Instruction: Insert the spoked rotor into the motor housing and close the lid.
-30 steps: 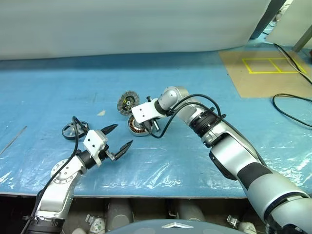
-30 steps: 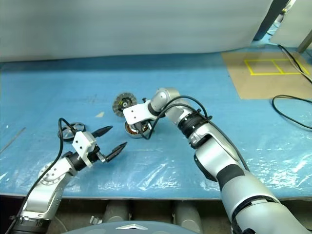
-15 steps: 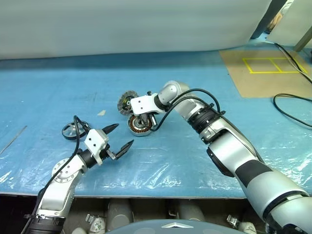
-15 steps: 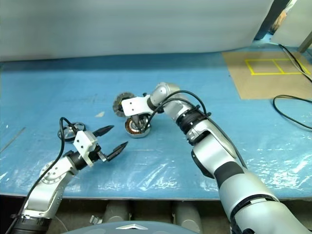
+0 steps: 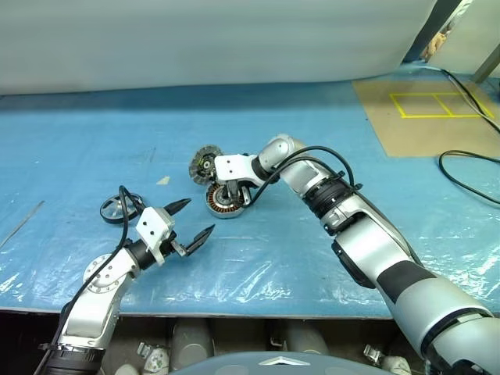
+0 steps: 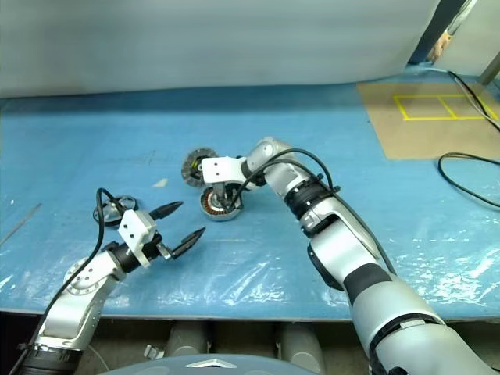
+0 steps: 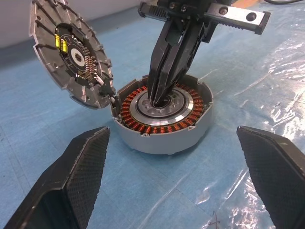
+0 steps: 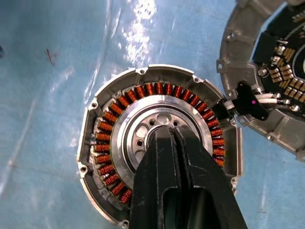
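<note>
The motor housing (image 5: 224, 201) sits on the blue plastic sheet (image 5: 312, 258) that covers the bench, about midway between the bench's left and right edges and about midway between the far and near ones, its ring of copper windings facing up around a silver centre. The lid (image 5: 205, 165) stands tilted on its edge, touching the housing on the side toward the far edge and joined to it by short wires (image 8: 259, 101); its inner face with dark electronics shows in the left wrist view. The right tool (image 7: 161, 98) points down into the housing with its two black fingers pressed together, closed on nothing, the tips resting at the hole in the silver centre. The spoked rotor (image 5: 116, 209) lies flat on the sheet well to the left of the housing, nearer the left edge of the bench, untouched. The left tool (image 5: 193, 219) hangs over the near part of the bench just beside the rotor, its fingers spread wide and empty, aimed toward the housing. A black cable (image 5: 469, 168) curls on the sheet toward the bench's right edge.
</note>
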Controlling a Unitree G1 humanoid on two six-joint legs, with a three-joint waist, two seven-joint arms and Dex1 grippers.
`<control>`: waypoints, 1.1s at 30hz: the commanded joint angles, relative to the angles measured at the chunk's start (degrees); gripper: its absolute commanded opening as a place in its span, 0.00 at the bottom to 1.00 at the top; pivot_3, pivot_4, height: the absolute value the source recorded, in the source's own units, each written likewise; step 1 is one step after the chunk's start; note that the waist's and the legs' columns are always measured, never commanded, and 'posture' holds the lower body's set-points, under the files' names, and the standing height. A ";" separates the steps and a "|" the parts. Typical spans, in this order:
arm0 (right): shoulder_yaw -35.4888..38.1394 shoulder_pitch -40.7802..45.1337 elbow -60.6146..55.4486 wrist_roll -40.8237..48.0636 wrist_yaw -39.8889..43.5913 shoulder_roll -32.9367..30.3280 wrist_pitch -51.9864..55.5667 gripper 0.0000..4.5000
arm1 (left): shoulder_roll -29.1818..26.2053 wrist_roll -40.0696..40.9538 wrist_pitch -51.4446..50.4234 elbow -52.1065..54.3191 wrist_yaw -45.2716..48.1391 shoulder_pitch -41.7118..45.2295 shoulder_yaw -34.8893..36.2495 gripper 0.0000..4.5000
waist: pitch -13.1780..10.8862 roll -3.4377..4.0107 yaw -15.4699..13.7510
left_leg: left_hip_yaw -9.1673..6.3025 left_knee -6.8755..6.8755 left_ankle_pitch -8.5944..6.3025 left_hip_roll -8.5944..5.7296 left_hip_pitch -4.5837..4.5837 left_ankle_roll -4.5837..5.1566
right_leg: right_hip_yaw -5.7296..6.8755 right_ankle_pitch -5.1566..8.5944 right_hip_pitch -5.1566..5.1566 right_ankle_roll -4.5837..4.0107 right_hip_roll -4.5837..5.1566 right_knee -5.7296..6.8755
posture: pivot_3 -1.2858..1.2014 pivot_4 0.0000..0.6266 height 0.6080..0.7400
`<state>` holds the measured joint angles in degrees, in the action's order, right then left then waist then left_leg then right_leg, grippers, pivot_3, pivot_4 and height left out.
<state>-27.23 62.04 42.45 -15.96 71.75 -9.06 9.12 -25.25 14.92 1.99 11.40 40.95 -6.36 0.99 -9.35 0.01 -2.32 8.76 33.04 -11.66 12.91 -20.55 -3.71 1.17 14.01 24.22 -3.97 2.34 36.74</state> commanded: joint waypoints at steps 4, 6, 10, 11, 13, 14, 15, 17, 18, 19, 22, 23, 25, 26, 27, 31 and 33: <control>5.51 -1.43 -1.10 5.41 -1.52 -0.35 5.55 0.01 | -0.31 0.10 0.41 0.48 0.06 0.47 0.10 1.00 | 0.00 0.00 -0.01 | 0.00 0.00 0.00 0.00 0.00 0.00 | 0.00 0.00 0.00 0.00 0.00 0.00 | 0.52 0.24 1.00; 6.28 -2.59 -0.85 5.76 -2.82 -0.99 5.24 0.01 | -0.36 0.09 0.44 0.44 0.05 0.49 0.10 1.00 | 0.00 0.00 -0.08 | 0.00 0.00 0.00 0.00 0.00 0.00 | 0.00 0.00 0.00 0.00 0.00 0.00 | 0.52 0.24 1.00; 6.00 -5.63 -3.10 5.52 -5.02 -2.55 3.12 0.01 | -0.40 0.08 0.49 0.29 0.14 0.56 0.05 1.00 | 0.00 0.01 -0.13 | 0.00 0.00 0.02 -0.02 -0.01 -0.03 | 0.00 0.00 0.00 0.00 0.01 -0.01 | 0.52 0.24 1.00; 6.14 -5.95 -3.47 5.85 -5.08 -2.55 3.04 0.01 | -0.41 0.07 0.50 0.12 0.19 0.70 0.03 1.00 | 0.00 0.01 -0.14 | 0.00 0.00 0.01 -0.02 0.00 -0.02 | 0.00 0.00 0.00 0.00 0.01 0.00 | 0.52 0.24 1.00; 6.52 -7.33 -5.44 6.98 -4.90 -2.32 2.77 0.01 | -0.44 0.08 0.55 -0.12 0.27 0.91 0.03 1.00 | 0.00 0.00 -0.15 | 0.00 0.00 0.01 -0.01 0.02 -0.02 | 0.01 0.00 -0.01 0.00 0.00 0.02 | 0.52 0.24 1.00; 6.59 -8.32 -6.70 7.54 -4.75 -2.21 2.56 0.01 | -0.45 0.09 0.58 -0.23 0.30 1.02 0.03 1.00 | 0.00 0.00 -0.15 | 0.00 0.00 0.01 -0.01 0.03 -0.01 | 0.01 0.00 -0.02 0.00 0.00 0.01 | 0.52 0.24 1.00; 6.72 -9.26 -7.83 8.04 -4.80 -2.07 2.34 0.01 | -0.46 0.09 0.62 -0.30 0.33 1.07 0.04 1.00 | 0.00 0.00 -0.16 | 0.00 0.01 0.01 -0.01 0.03 -0.02 | 0.00 0.00 -0.02 0.00 0.00 0.01 | 0.52 0.24 1.00; 6.94 -10.38 -9.03 8.54 -5.48 -1.91 2.36 0.01 | -0.48 0.07 0.67 -0.47 0.35 1.21 0.02 1.00 | 0.00 0.00 -0.06 | 0.00 0.01 0.02 -0.01 0.02 -0.03 | 0.00 0.00 -0.02 0.00 0.00 0.00 | 0.52 0.24 1.00; 7.14 -10.87 -9.35 8.80 -6.07 -1.77 1.74 0.01 | -0.51 0.08 0.72 -0.57 0.38 1.26 0.04 1.00 | 0.00 0.00 0.01 | 0.00 0.01 0.02 -0.01 0.01 -0.03 | 0.00 0.00 -0.02 0.00 0.00 0.00 | 0.52 0.24 1.00; 7.46 -11.31 -9.68 9.24 -6.47 -1.58 1.09 0.01 | -0.54 0.09 0.77 -0.63 0.41 1.27 0.09 1.00 | 0.00 0.00 0.04 | 0.00 0.00 0.02 0.00 0.02 -0.04 | 0.00 0.00 -0.02 0.01 -0.01 0.00 | 0.52 0.24 1.00; 9.99 -12.13 -10.99 12.58 -7.09 -0.25 0.72 0.01 | -0.65 0.12 0.85 -0.73 0.48 1.25 0.20 1.00 | 0.00 0.00 0.08 | 0.00 -0.01 0.11 0.00 0.02 -0.19 | 0.00 0.00 -0.01 0.01 -0.02 0.00 | 0.52 0.24 1.00; 10.74 -12.18 -11.02 13.58 -7.21 0.04 0.54 0.01 | -0.65 0.12 0.87 -0.83 0.48 1.34 0.21 1.00 | 0.00 0.00 0.08 | 0.00 -0.01 0.11 0.00 0.02 -0.19 | 0.00 0.00 -0.01 0.01 -0.02 0.00 | 0.52 0.24 1.00; 11.50 -12.50 -11.09 14.81 -7.14 -0.03 -0.38 0.01 | -0.65 0.13 0.94 -0.93 0.49 1.44 0.20 1.00 | 0.00 0.01 0.02 | 0.00 -0.01 0.11 0.00 0.02 -0.19 | 0.00 0.00 -0.01 0.01 -0.01 0.00 | 0.52 0.24 1.00; 11.78 -12.71 -11.11 15.34 -7.13 -0.16 -0.57 0.01 | -0.64 0.15 1.00 -0.94 0.51 1.44 0.21 1.00 | 0.00 0.00 -0.02 | 0.00 -0.01 0.11 0.00 0.02 -0.19 | 0.00 0.00 -0.01 0.01 -0.01 0.00 | 0.52 0.24 1.00; 11.86 -12.89 -11.16 15.66 -7.14 -0.35 -0.65 0.01 | -0.64 0.15 1.04 -0.94 0.52 1.42 0.22 1.00 | 0.00 0.00 -0.04 | 0.00 -0.01 0.11 -0.01 0.02 -0.19 | 0.00 0.00 -0.01 0.00 0.00 0.00 | 0.52 0.24 1.00; 9.62 -14.59 -10.97 13.85 -6.71 -2.19 -2.05 0.01 | -0.67 0.23 1.19 -0.99 0.55 1.24 0.36 1.00 | 0.00 0.00 -0.23 | 0.00 0.00 0.11 -0.03 0.01 -0.19 | 0.00 0.00 -0.03 0.01 0.02 -0.02 | 0.52 0.24 1.00; 8.71 -15.35 -10.80 13.20 -6.95 -2.54 -2.24 0.01 | -0.70 0.27 1.28 -0.98 0.59 1.11 0.42 1.00 | 0.00 -0.01 -0.17 | 0.00 0.00 0.11 -0.03 -0.02 -0.20 | 0.00 0.00 -0.03 0.01 0.01 -0.05 | 0.52 0.24 1.00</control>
<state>-17.92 46.73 32.88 -2.56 64.86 -11.87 7.94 -25.50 14.85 2.11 9.81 41.20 -5.09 0.63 -9.35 0.01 -2.49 8.76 33.03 -11.55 12.88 -20.56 -3.91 1.17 14.01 24.19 -3.97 2.35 36.69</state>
